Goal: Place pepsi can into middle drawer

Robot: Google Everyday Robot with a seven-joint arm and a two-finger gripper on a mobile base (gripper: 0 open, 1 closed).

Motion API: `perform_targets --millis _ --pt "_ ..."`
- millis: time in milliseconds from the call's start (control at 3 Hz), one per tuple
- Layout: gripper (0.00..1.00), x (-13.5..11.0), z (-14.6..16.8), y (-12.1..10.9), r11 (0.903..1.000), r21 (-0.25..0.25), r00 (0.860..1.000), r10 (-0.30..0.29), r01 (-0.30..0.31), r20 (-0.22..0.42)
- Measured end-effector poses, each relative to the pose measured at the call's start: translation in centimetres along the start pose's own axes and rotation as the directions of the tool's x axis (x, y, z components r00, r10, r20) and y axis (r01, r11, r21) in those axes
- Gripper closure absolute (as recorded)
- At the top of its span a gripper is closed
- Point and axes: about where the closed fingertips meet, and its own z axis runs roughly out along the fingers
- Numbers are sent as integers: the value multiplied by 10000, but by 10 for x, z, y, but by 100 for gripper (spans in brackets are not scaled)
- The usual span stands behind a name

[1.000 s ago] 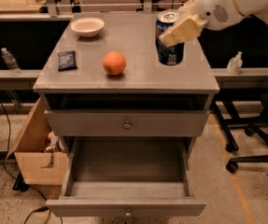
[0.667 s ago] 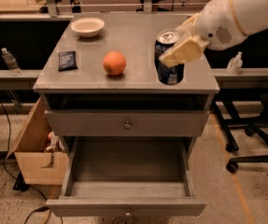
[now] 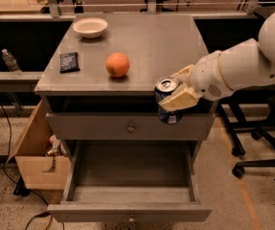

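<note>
The pepsi can (image 3: 167, 86) is up in the air, just past the front edge of the table (image 3: 146, 47) and in front of the shut drawer (image 3: 94, 126). My gripper (image 3: 171, 101) holds it, with the fingers (image 3: 179, 99) tight on its sides. The middle drawer (image 3: 127, 169) is open below it. An orange (image 3: 117, 64), a bowl (image 3: 90, 27) and a dark packet (image 3: 69, 61) sit on the table.

The cream hand (image 3: 169, 91), on a white arm (image 3: 237, 68), clasps the dark blue, silver-topped pepsi can (image 3: 167, 104) at the grey desk's (image 3: 156, 47) front edge. The middle drawer (image 3: 132, 169) is grey too. The fruit (image 3: 117, 64) is orange, the bowl (image 3: 90, 27) off-white, the packet (image 3: 69, 62) black.
</note>
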Motion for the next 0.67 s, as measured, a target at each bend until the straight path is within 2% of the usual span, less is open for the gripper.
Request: perform_targets --millis 333,667 --pt "100 0 0 0 10000 0 10000 0 0 0" --pt "100 22 27 13 9995 -322 9998 -24 31 220"
